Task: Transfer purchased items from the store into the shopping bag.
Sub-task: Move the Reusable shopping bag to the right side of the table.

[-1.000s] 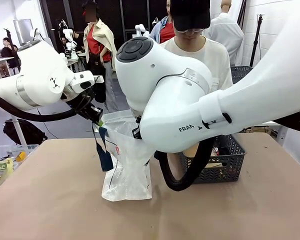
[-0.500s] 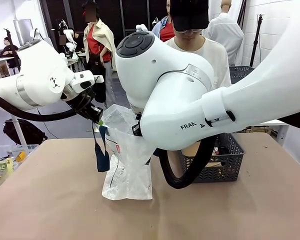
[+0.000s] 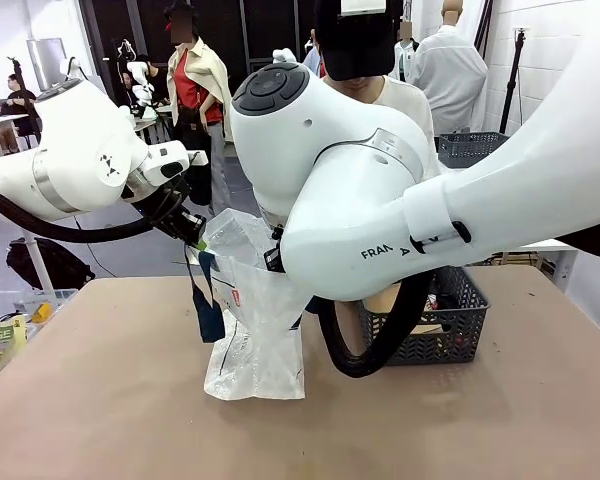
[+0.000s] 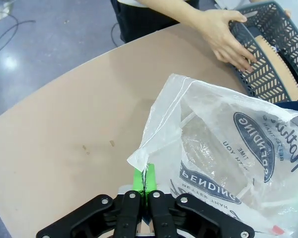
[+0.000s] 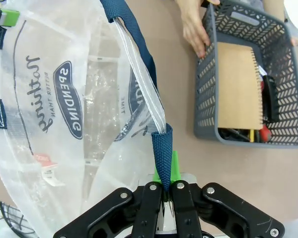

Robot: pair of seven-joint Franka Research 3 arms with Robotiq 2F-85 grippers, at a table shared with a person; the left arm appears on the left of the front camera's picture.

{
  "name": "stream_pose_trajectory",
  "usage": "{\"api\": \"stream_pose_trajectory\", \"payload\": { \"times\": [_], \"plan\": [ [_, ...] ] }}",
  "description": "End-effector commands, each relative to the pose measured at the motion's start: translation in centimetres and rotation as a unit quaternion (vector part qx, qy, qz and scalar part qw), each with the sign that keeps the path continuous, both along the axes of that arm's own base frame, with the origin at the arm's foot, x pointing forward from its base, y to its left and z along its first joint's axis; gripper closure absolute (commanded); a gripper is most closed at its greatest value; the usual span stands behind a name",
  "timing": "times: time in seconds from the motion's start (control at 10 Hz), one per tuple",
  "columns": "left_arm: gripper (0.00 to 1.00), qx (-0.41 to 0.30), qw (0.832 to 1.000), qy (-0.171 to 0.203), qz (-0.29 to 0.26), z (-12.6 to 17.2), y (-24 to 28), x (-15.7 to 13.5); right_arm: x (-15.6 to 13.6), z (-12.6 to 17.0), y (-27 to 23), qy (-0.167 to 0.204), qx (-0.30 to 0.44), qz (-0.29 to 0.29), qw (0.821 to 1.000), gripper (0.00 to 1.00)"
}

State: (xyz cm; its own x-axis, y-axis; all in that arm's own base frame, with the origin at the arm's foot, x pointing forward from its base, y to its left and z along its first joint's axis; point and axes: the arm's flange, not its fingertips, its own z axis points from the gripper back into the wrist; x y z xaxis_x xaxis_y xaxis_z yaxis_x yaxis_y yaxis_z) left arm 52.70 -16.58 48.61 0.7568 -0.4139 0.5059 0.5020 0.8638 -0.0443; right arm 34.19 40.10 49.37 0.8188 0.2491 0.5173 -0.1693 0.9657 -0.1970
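Tan tabletop (image 3: 100, 400); shopping bag (image 3: 255, 350) upright, long axis vertical, mouth probably upward

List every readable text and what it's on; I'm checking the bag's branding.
"SPENDING": oval logo on the shopping bag.
"BETTER THAN": small print beside the oval.
"TIME WITH YOU": small print beside it too.
"Nothin…": script on the bag, cut off by folds.
"FRAN A": right arm, one letter hidden.
Red tag on the bag: too small to read.
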Motion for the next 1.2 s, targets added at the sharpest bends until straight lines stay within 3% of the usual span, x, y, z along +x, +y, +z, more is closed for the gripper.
{"api": "stream_pose_trajectory", "payload": {
  "times": [0.0,1.1],
  "plan": [
    [1.00,-0.001,1.000,-0.001,0.002,0.19,0.16,-0.02,-0.02,-0.15,-0.10,-0.004,-0.003,-0.001,1.000,1.00],
    [1.00,-0.001,1.000,-0.001,0.002,0.19,0.16,-0.02,-0.02,-0.15,-0.10,-0.004,-0.003,-0.001,1.000,1.00]
  ]
}}
